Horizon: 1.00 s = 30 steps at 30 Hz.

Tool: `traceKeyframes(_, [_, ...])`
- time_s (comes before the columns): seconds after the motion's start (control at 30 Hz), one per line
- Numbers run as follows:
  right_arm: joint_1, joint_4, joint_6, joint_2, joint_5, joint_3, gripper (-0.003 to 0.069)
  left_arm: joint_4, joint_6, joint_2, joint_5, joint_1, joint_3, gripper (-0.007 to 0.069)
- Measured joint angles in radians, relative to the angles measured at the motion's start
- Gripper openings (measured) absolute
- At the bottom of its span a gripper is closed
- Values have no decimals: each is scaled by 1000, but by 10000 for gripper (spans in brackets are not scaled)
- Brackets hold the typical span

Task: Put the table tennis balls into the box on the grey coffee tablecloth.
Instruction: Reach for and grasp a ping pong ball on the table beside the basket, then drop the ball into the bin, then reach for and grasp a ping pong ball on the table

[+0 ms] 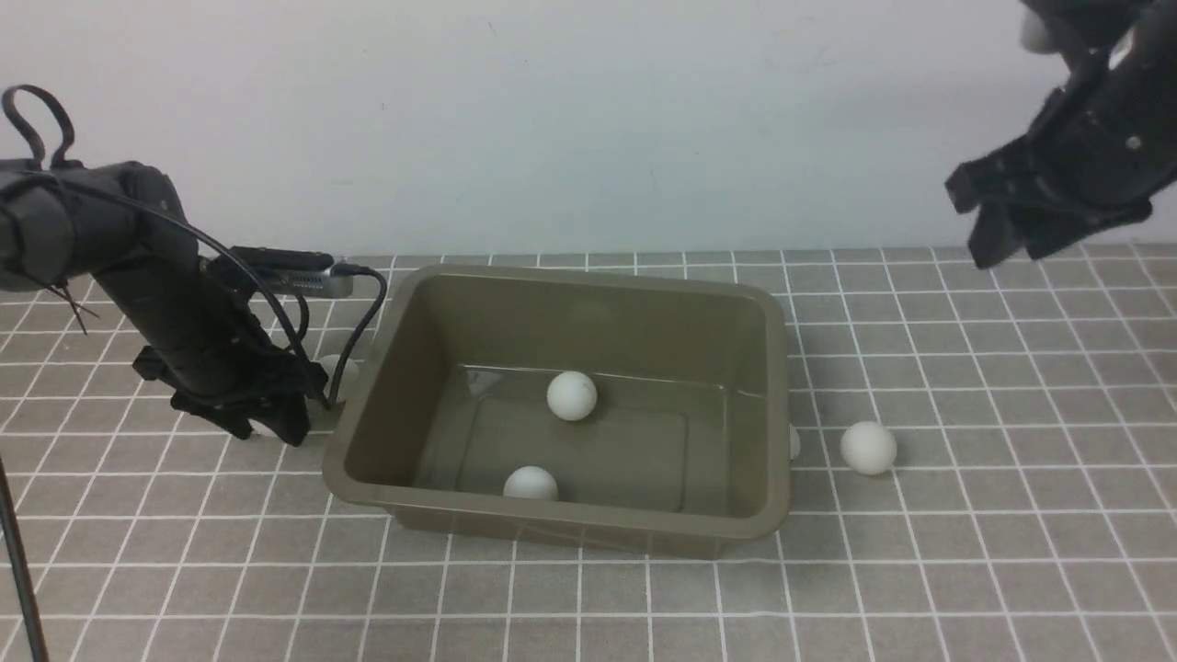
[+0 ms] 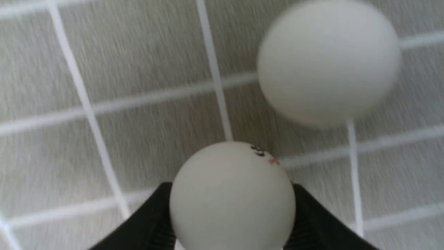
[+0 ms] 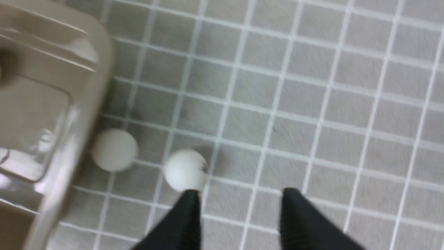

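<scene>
The olive-grey box (image 1: 588, 280) stands mid-cloth with two table tennis balls inside (image 1: 571, 395) (image 1: 531, 483). To its right, one ball (image 1: 867, 448) lies on the grey checked tablecloth (image 1: 1011, 515), and another (image 1: 794, 442) is half hidden by the box wall. Both show in the right wrist view (image 3: 185, 170) (image 3: 114, 150) beside the box (image 3: 93, 104). My left gripper (image 1: 267, 418) is low at the box's left, shut on a marked ball (image 2: 232, 198). Another ball (image 2: 329, 62) lies close by (image 1: 338, 368). My right gripper (image 1: 1011, 234) (image 3: 241, 198) is open and empty, raised high at the right.
A black cable and a grey connector (image 1: 303, 280) hang off the left arm near the box's left rim. A thin dark rod (image 1: 18, 570) crosses the lower left corner. A pale wall stands behind the cloth.
</scene>
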Motion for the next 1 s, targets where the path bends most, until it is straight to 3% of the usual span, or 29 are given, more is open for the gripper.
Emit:
traceKeyframes(0.1, [-2, 8, 12, 0, -14, 107, 183, 6, -9, -74, 106, -2, -45, 345])
traceKeyframes(0.23, [-1, 78, 12, 9, -182, 254, 219, -68, -8, -184, 177, -39, -101, 345])
traceKeyframes(0.37, [2, 160, -16, 67, -308, 290, 368, -170, -6, -216, 163, -125, -116, 345])
traceKeyframes(0.5, [35, 185, -29, 162, -393, 293, 522, -165, -6, -173, 115, -246, -116, 345])
traceKeyframes(0.63, [62, 187, -41, 230, -436, 293, 582, -111, -26, -121, 74, -320, -116, 382])
traceKeyframes(0.77, [68, 180, -22, 281, -445, 293, 515, -63, -70, -96, 48, -364, -122, 542])
traceKeyframes(0.83, [68, 145, 0, 278, -432, 289, 347, -42, -92, -96, 62, -369, -150, 568])
traceKeyframes(0.87, [68, 137, 3, 274, -424, 287, 342, -35, -95, -98, 63, -369, -158, 567])
traceKeyframes(0.93, [68, 85, 41, 233, -360, 260, 361, 24, -138, -118, 96, -355, -213, 455])
traceKeyframes(0.97, [68, 81, 44, 227, -349, 253, 361, 29, -145, -121, 98, -350, -218, 440])
traceKeyframes(1.0, [68, 75, 57, 195, -326, 233, 361, 49, -158, -130, 111, -337, -232, 348])
